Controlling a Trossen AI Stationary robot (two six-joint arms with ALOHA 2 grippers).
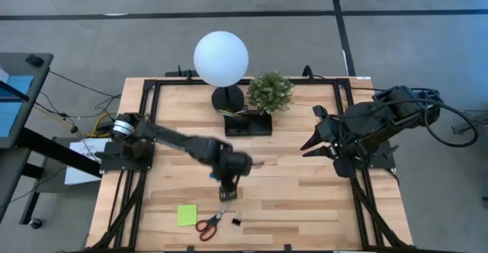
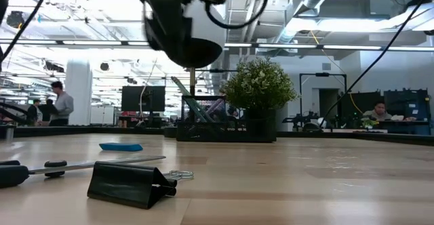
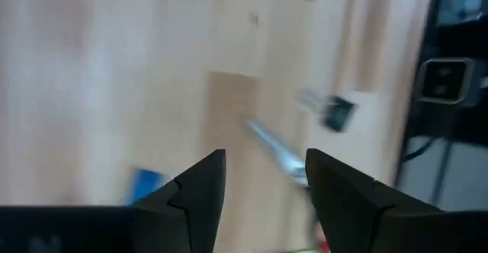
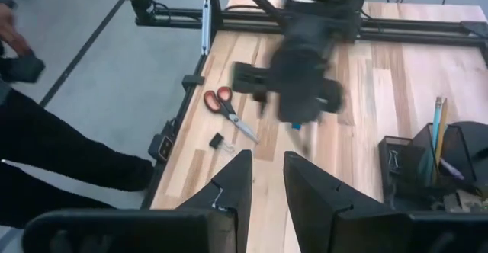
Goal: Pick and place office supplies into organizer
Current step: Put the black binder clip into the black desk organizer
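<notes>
The left hand [image 1: 227,190] hangs over the lower middle of the counter [image 1: 305,200] in the high view, its fingers [image 3: 200,188] spread with nothing between them. Just below it in that frame lie the red-handled scissors [image 1: 209,222], with the lime-green sticky pad [image 1: 186,215] to their left and a black binder clip [image 1: 235,221] to their right, all close to the counter's lower edge. In the left wrist view the small blue eraser [image 3: 145,186] shows just beside one finger, and the scissor blades run between the fingertips.

The organizer [image 1: 248,123] sits at upper centre of the high view, touching the potted plant [image 1: 270,91] on its right and just below the lamp [image 1: 221,59] with its white globe. Pens stand in it, as the right wrist view shows at its right edge.

The right hand [image 1: 314,142] waits at the right of the high view, over bare wood, fingers [image 4: 232,188] parted a little and holding nothing.

Between the organizer and the scissors the counter is open wood but for the small blue eraser, crossed only by the left arm. The whole right half below the right hand is bare too. In the low view the binder clip stands nearest, the scissors at the left edge.
</notes>
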